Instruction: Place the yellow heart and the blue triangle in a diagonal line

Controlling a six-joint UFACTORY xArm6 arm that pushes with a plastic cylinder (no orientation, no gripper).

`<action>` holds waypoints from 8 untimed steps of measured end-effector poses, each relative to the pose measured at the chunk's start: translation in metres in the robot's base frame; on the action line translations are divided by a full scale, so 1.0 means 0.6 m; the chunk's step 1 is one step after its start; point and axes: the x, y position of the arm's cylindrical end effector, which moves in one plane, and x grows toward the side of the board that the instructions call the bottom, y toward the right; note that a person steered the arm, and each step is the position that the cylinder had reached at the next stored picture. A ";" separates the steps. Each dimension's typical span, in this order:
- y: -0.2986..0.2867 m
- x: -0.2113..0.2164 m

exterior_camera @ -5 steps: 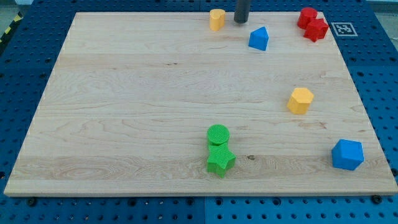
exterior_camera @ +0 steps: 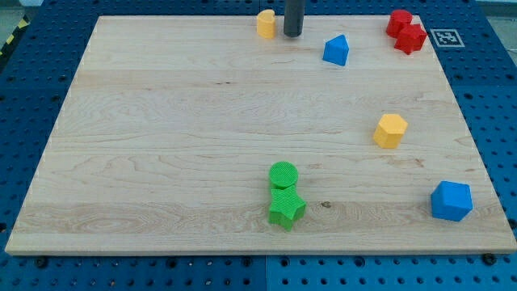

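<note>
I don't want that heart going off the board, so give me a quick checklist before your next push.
1. My tip beside the yellow heart, on its right: ok.
2. Heart clear of the board top edge: not ok, very close.
3. Blue triangle separate from my tip: ok.
4. Heart and triangle diagonal: cannot tell, slope looks shallow.
5. Red blocks away from the pair: ok.

No words or numbers I can read, only a black-and-white square marker (exterior_camera: 447, 37) beside the board's (exterior_camera: 161, 137) top right corner
</note>
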 end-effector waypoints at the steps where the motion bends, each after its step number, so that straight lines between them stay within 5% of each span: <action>1: 0.028 0.016; 4: 0.143 0.023; 8: 0.149 0.132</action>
